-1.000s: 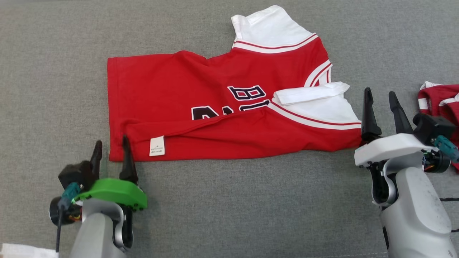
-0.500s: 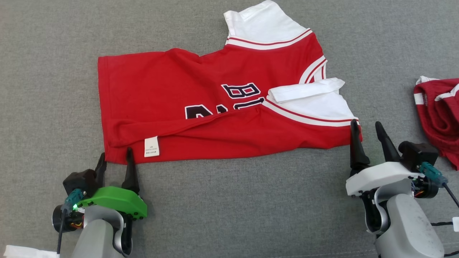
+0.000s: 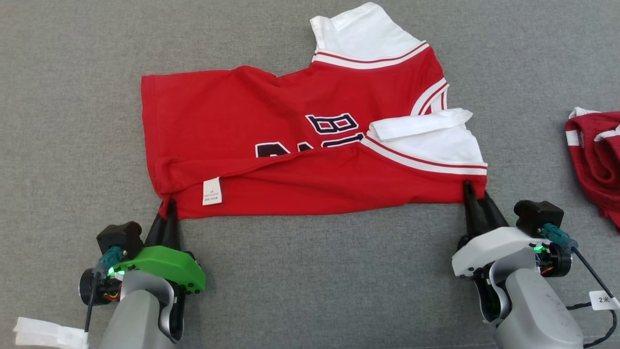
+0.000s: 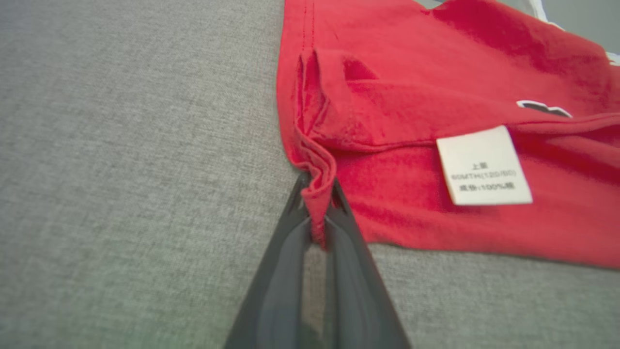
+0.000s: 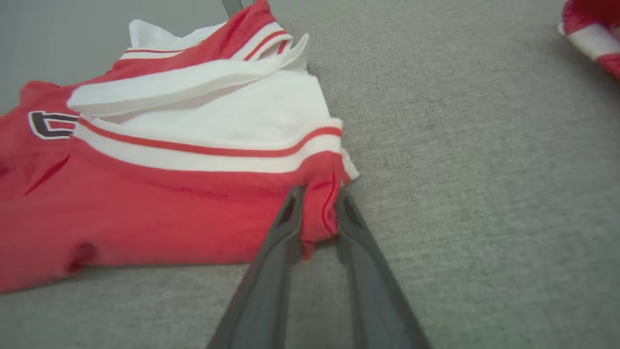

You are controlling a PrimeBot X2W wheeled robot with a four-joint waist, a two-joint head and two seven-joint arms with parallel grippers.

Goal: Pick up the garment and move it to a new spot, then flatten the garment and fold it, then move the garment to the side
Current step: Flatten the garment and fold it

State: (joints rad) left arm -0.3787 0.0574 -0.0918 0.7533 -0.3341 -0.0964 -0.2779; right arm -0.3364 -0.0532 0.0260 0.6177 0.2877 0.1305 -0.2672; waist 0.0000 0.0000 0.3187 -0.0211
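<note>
The garment (image 3: 290, 126) is a red jersey with white sleeves and dark lettering, spread on the grey cloth surface with its near edge folded over. My left gripper (image 3: 167, 206) is shut on the near left corner, and in the left wrist view the bunched red hem (image 4: 315, 160) sits pinched between the gripper (image 4: 317, 203) tips. A white care label (image 4: 482, 165) lies just right of that grip. My right gripper (image 3: 477, 191) holds the near right corner below the white sleeve. In the right wrist view, the gripper (image 5: 318, 203) squeezes a red fold of the garment (image 5: 145, 208) between both fingers.
A second red-and-white garment (image 3: 596, 155) lies crumpled at the right edge, also in the right wrist view's top right corner (image 5: 591, 34). A white strip (image 3: 43, 332) lies at the bottom left by my left arm. Grey cloth surface (image 3: 315, 281) stretches all around.
Both grippers were open beside the garment's near corners. They have since moved onto the corners and closed on the fabric, bunching it slightly.
</note>
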